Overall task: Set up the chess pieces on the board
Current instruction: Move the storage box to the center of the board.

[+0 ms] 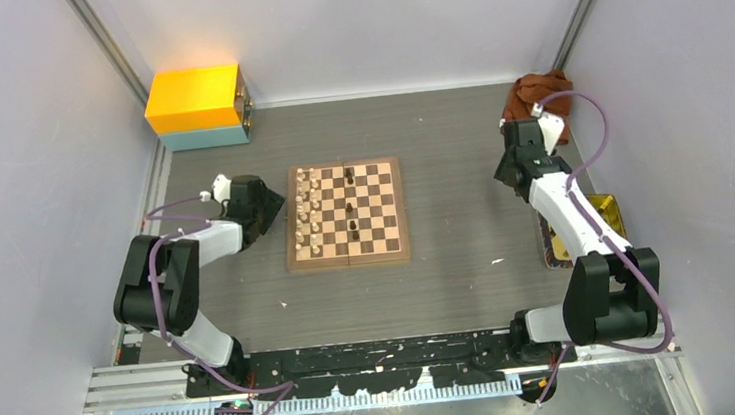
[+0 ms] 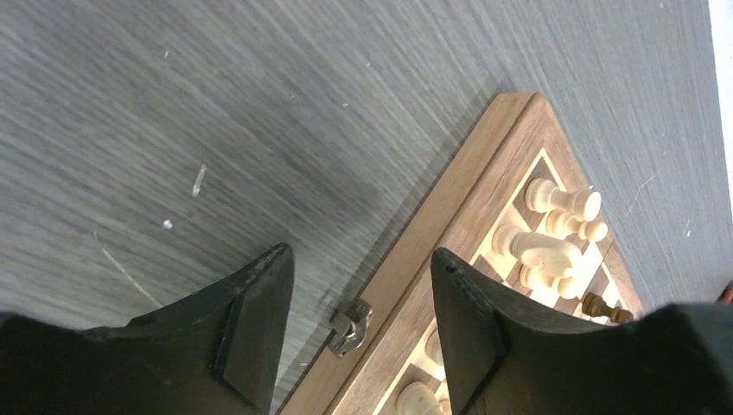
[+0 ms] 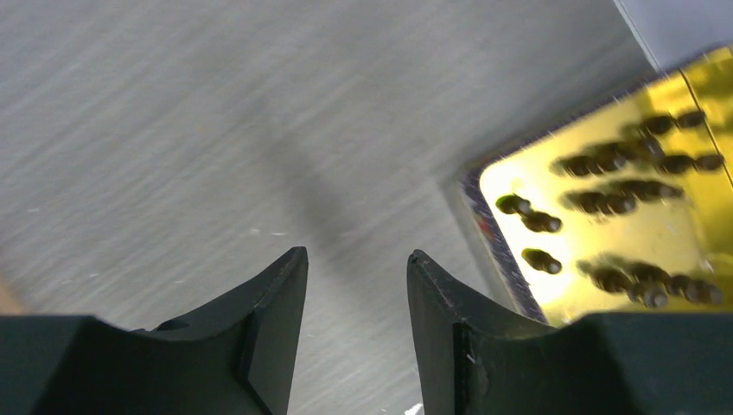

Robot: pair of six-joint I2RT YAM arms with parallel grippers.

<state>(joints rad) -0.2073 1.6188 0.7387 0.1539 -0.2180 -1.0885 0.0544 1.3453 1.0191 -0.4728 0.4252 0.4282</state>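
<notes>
1. Now, the right claw (image 3: 357,255) hangs empty, jaws apart, over bare counter (image 3: 173,130) near the yellow tray (image 3: 691,225), where the dark chess pieces (image 3: 540,223) lie jumbled.
2. The likely step is a pick. Choose an outlying piece and close squarely across its stem.
3. The board (image 1: 350,259) lies mid-counter, with pale chess pieces (image 1: 312,212) ranked along its left side and a few dark ones in the middle.
4. The left claw (image 2: 361,251), also apart and empty, sits at the board's left edge. Keep it out of the way.

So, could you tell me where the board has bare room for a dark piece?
Bare: the board's right columns, between the mid-board dark pieces and its right border. Crowded: its two left columns, lined with pale pieces, beside the left gripper.
</notes>
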